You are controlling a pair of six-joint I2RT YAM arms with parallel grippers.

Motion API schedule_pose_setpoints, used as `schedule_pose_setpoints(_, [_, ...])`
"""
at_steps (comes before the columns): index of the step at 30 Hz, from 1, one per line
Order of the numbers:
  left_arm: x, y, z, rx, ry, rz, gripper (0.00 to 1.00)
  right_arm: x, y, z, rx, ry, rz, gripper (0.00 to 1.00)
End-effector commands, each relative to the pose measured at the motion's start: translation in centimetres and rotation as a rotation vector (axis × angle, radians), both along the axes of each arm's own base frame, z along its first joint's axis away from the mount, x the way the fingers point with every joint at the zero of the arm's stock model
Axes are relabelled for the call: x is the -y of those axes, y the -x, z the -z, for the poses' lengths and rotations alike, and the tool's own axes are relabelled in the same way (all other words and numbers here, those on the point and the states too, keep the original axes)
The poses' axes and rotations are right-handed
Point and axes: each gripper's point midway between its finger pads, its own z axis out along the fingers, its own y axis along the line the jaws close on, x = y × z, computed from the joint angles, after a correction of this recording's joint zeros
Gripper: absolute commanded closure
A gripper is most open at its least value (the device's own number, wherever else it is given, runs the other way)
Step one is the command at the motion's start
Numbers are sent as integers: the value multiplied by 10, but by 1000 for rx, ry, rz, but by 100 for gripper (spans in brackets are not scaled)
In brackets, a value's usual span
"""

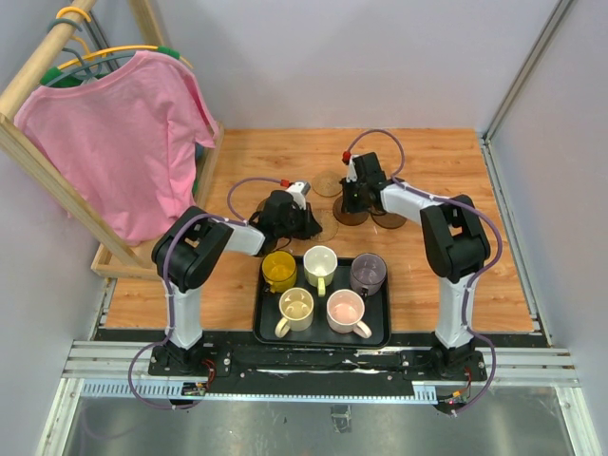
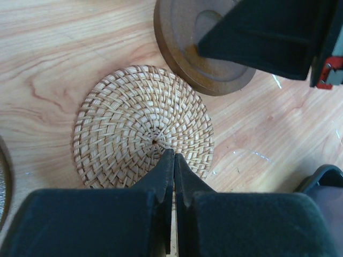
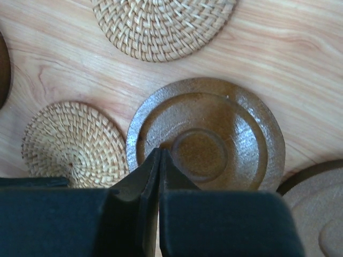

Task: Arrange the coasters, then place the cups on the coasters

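**Top view.** Both arms reach across the wooden worktop (image 1: 446,190) to a cluster of coasters lying beyond the black tray (image 1: 382,321). All five mugs stand on the tray, apart from the coasters. The yellow mug (image 1: 279,271), white mug (image 1: 320,263) and grey-purple mug (image 1: 369,274) form the far row. The cream mug (image 1: 295,309) and pink mug (image 1: 347,312) form the near row. A pink shirt (image 1: 123,142) hangs on a wooden rack at far left.

**Left wrist view.** The left gripper (image 2: 173,156) has its fingers pressed together with nothing between them. It sits over the near half of a woven tan coaster (image 2: 143,126) that lies flat on the worktop; whether it touches cannot be told.

**Right wrist view.** The right gripper (image 3: 159,152), fingers likewise pressed together and empty, points at the near-left rim of a dark brown coaster (image 3: 214,139) with concentric rings.
- The woven tan coaster lies just beside that coaster's left edge.
- A second woven coaster (image 3: 161,24) lies beyond it.
- Another dark brown disc (image 3: 316,209) lies just beside it at lower right.
- A dark sliver (image 3: 2,69) shows at the left border.
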Motion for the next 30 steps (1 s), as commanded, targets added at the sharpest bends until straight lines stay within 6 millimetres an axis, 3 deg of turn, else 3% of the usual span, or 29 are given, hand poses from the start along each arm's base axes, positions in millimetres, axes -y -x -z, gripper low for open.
schedule_pose_setpoints(1, [-20,-10,15,-41,-60,-95,99,25,39,38,-137,126,37,99])
schedule_pose_setpoints(9, [-42,-26,11,-58,-33,-171,100,29,56,46,-196,124,50,99])
schedule_pose_setpoints(16, [-42,-27,0,-39,-12,-176,100,18,65,41,-203,106,23,99])
schedule_pose_setpoints(22, [-45,-18,3,-43,26,-190,100,13,69,40,-213,119,11,99])
schedule_pose_setpoints(30, [-42,-24,0,-29,19,-170,99,6,69,36,-211,123,11,99])
